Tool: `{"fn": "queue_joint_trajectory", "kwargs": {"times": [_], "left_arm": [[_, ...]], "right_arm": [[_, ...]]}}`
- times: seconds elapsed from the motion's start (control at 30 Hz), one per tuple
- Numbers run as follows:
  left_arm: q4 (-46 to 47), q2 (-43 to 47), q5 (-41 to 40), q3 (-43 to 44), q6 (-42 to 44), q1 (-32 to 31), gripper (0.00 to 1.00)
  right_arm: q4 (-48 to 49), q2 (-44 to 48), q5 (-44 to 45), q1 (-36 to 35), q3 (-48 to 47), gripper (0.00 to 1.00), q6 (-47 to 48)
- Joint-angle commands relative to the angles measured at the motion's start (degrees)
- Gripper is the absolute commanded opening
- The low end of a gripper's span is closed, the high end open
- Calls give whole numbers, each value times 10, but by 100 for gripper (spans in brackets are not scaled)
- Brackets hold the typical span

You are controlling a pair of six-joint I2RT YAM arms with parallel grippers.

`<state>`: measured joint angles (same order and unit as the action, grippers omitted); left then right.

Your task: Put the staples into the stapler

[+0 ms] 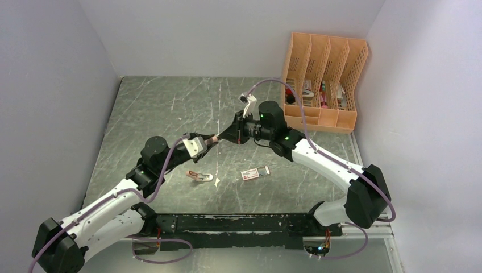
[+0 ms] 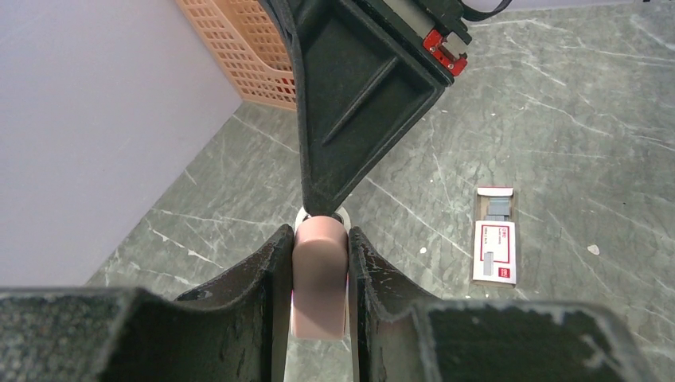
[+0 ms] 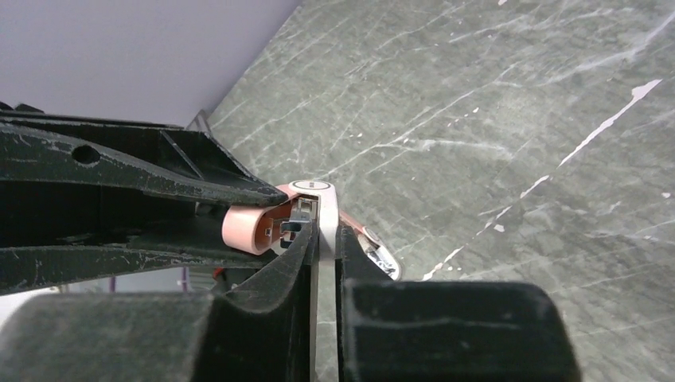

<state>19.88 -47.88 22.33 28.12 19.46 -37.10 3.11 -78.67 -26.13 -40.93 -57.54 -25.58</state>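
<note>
My left gripper (image 2: pixel 318 240) clamped the pink stapler (image 2: pixel 320 286) aloft while my right gripper (image 3: pixel 325 239) pinched its white end, apparently opening it; the staples (image 2: pixel 498 208) lay boxed on the table (image 2: pixel 597 119), none loaded yet.

The left arm (image 1: pixel 108 207) and right arm (image 1: pixel 327 165) have white shells and black joints. A lilac cable (image 1: pixel 166 159) loops along each. The black fingers (image 2: pixel 253 274) are scuffed with pale scratches. A green light (image 1: pixel 287 136) glows on the right arm, a red clip (image 2: pixel 442 45) on its black housing.
</note>
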Motion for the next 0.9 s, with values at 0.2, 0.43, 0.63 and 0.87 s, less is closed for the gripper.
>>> {"fn": "queue_joint_trajectory", "kwargs": {"times": [0.2, 0.43, 0.63, 0.87], "left_arm": [[94, 42, 16, 52, -40, 3, 7], [129, 52, 18, 87, -52, 2, 7], [158, 66, 10, 93, -62, 2, 7], [183, 76, 8, 100, -73, 2, 7]], "right_arm": [[84, -14, -24, 6, 38, 0, -102], [138, -29, -47, 6, 46, 0, -149], [134, -35, -45, 7, 53, 0, -154], [155, -52, -60, 8, 64, 0, -175]]}}
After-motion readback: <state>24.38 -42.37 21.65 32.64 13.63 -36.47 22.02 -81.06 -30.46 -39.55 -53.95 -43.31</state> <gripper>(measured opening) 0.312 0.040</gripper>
